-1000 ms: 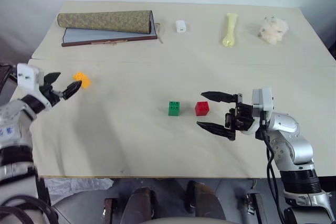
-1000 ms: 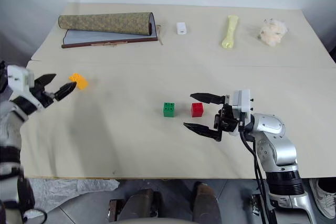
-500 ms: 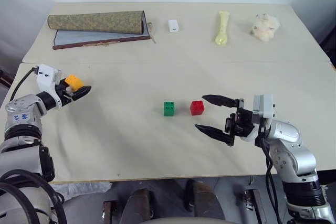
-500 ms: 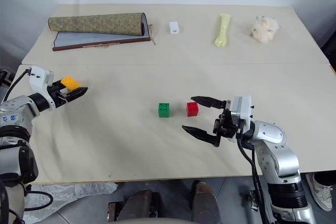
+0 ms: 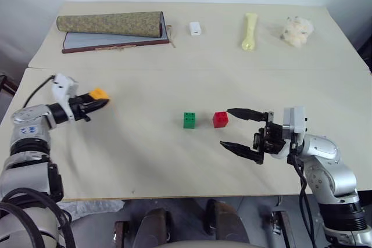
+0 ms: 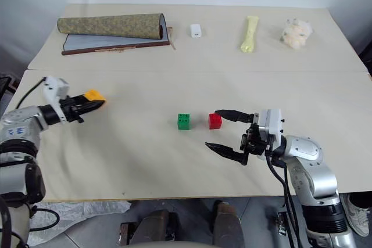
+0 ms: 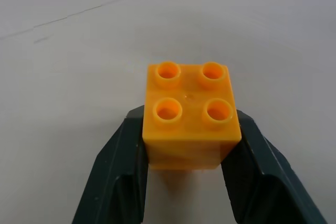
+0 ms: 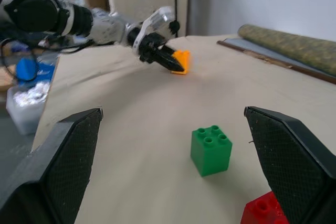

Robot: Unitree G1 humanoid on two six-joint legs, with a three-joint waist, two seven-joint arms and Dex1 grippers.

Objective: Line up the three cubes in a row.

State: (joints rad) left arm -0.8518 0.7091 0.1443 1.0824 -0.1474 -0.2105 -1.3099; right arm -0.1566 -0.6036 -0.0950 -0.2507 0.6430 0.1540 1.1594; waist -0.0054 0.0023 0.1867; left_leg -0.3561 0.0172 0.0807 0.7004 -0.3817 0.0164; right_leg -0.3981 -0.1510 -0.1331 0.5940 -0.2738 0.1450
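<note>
At the frame's left, the left hand [image 5: 99,102] pinches the orange-yellow cube [image 5: 100,93] to carry it toward the green cube [image 5: 189,120] and red cube [image 5: 220,119], while the right hand [image 5: 237,128] gapes wide.

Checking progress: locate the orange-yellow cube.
The orange-yellow cube sits clamped in the left gripper at the table's left side, far left of the green cube.

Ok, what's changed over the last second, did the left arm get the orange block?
Yes. The left gripper, open beside the orange-yellow cube a second ago, has moved in around it and shut its jaws on its sides. The right gripper stays open just right of the red cube. The red cube and the green cube have not moved.
</note>
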